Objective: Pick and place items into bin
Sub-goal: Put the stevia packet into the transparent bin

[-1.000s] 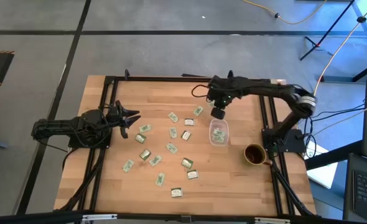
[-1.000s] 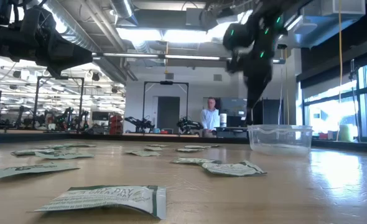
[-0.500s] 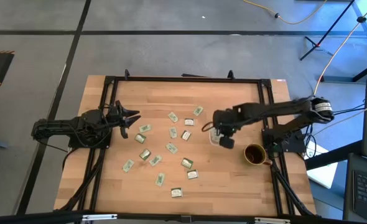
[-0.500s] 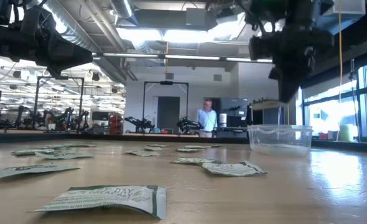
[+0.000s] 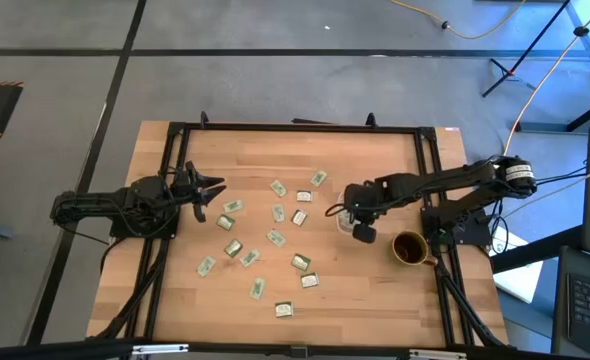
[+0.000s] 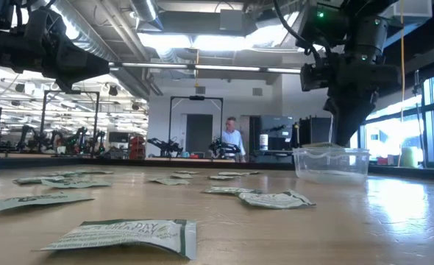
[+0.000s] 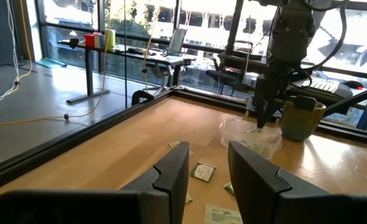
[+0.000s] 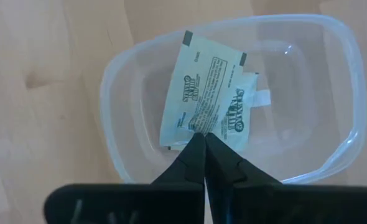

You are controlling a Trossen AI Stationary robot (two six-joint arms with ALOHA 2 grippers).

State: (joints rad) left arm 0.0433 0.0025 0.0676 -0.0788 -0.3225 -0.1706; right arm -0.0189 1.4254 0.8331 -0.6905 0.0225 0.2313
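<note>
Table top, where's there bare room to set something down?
Bare wood runs along the table's far edge and its near-right corner below the mug. The middle is crowded with packets; the right gripper hangs over the bin.

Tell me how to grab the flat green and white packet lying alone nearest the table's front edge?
Come straight down on the flat pale green and white packet and pinch across its shorter width, mid-length. It lies flat on the wooden table, so coming in from the side probably offers no grip, and nothing crowds it.
</note>
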